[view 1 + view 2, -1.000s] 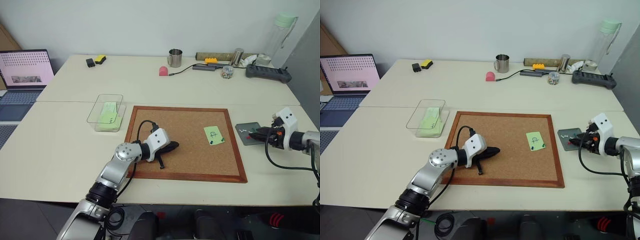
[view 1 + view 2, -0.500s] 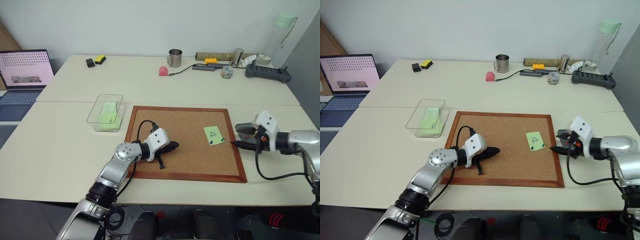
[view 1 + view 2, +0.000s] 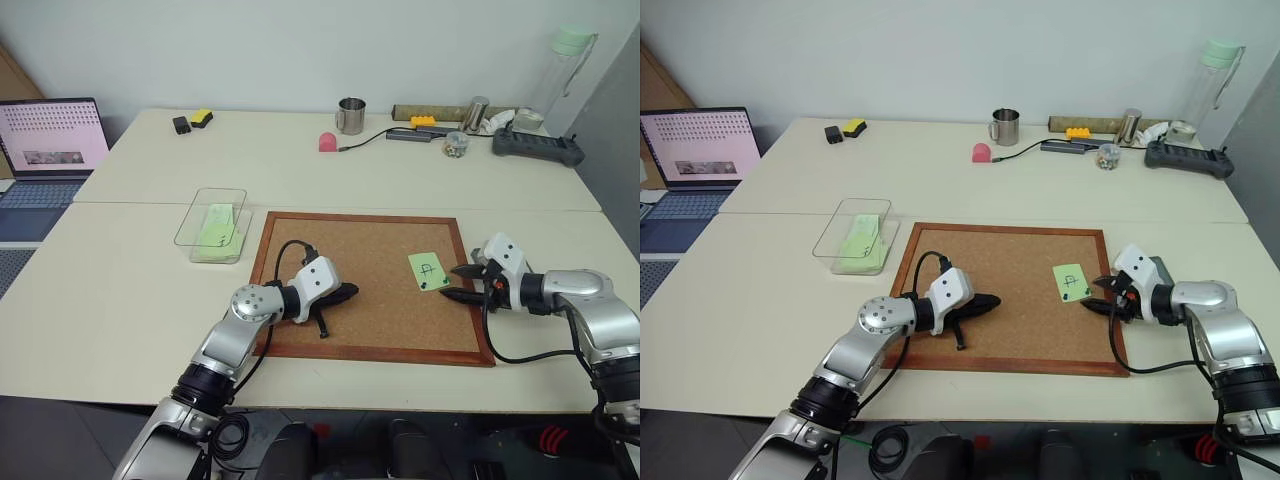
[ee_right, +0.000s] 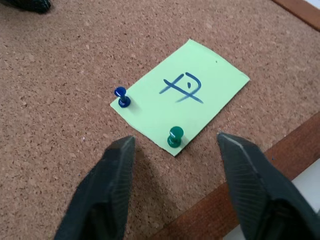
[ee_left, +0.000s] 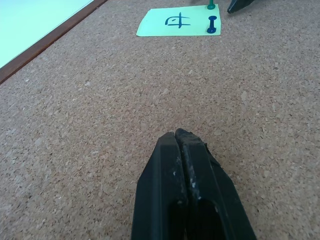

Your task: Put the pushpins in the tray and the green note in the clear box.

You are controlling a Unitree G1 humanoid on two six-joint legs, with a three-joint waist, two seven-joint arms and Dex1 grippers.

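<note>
Right pincer (image 4: 172, 187) swung in from tray — jaws apart, astride green pushpin (image 4: 174, 136), left pincer (image 5: 181, 150) shut

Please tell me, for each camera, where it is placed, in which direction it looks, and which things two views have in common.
Head stereo views: from the head, forward and down over the cork board; both arms show.
Left wrist view: along the shut left gripper held over the cork.
Right wrist view: down past the open right gripper at the green note.
Shared: both wrist views show the note, the blue pushpin and the green pushpin.
</note>
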